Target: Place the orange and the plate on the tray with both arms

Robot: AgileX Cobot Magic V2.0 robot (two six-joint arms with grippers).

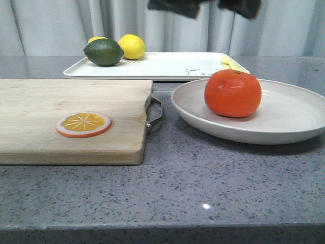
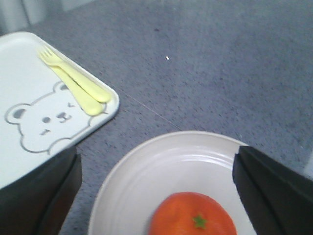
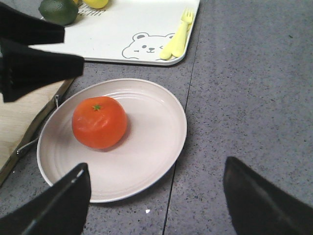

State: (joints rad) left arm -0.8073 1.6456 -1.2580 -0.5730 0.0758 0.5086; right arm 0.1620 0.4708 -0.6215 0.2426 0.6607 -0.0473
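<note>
The orange (image 1: 232, 93) sits on the off-white plate (image 1: 289, 122), at the right of the table. The white tray (image 1: 167, 66) with the bear drawing lies behind them. In the left wrist view my left gripper (image 2: 156, 196) is open and empty above the orange (image 2: 193, 218) and the plate (image 2: 142, 171), with the tray's corner (image 2: 29, 83) beside it. In the right wrist view my right gripper (image 3: 156, 205) is open and empty above the plate's near rim (image 3: 156, 147), apart from the orange (image 3: 99, 122). The tray (image 3: 122, 29) lies beyond it.
A lime (image 1: 103, 52) and two lemons (image 1: 132, 46) lie on the tray's left end, and a yellow fork and spoon (image 2: 78, 85) on its right end. A wooden cutting board (image 1: 71, 117) with an orange slice disc (image 1: 84, 124) lies left of the plate, its metal handle (image 1: 155, 114) near the plate's rim.
</note>
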